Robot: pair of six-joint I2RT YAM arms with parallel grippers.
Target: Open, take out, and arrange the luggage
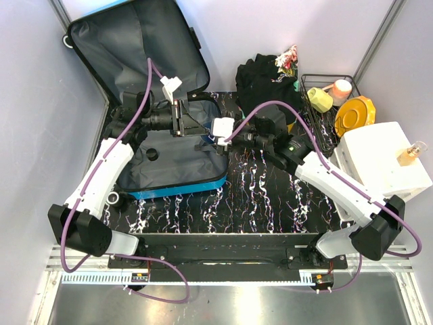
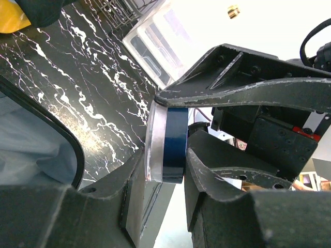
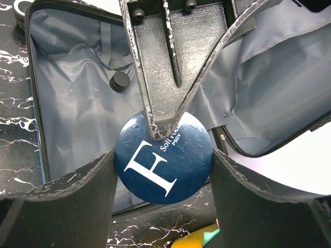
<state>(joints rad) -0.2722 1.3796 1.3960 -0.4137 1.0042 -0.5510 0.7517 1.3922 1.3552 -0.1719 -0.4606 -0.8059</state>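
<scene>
The luggage, a blue suitcase point(image 1: 177, 189), lies open on the left of the table. Its grey-lined lid point(image 1: 135, 47) leans against the back wall. The lining fills the right wrist view point(image 3: 77, 103). A round dark blue tin point(image 3: 165, 168) with a white "F" hangs over the suitcase's right edge. My left gripper point(image 1: 191, 126) is shut on its flat faces, seen edge-on in the left wrist view point(image 2: 173, 139). My right gripper point(image 3: 163, 170) closes on the tin's rim from both sides. A small black cap point(image 3: 120, 81) lies on the lining.
A black clothing pile point(image 1: 267, 81) lies behind the right gripper. A wire basket point(image 1: 325, 125) at the right holds a yellow-green cup point(image 1: 320, 99) and a yellow plate point(image 1: 355, 115). A white box point(image 1: 379, 162) stands at the right edge.
</scene>
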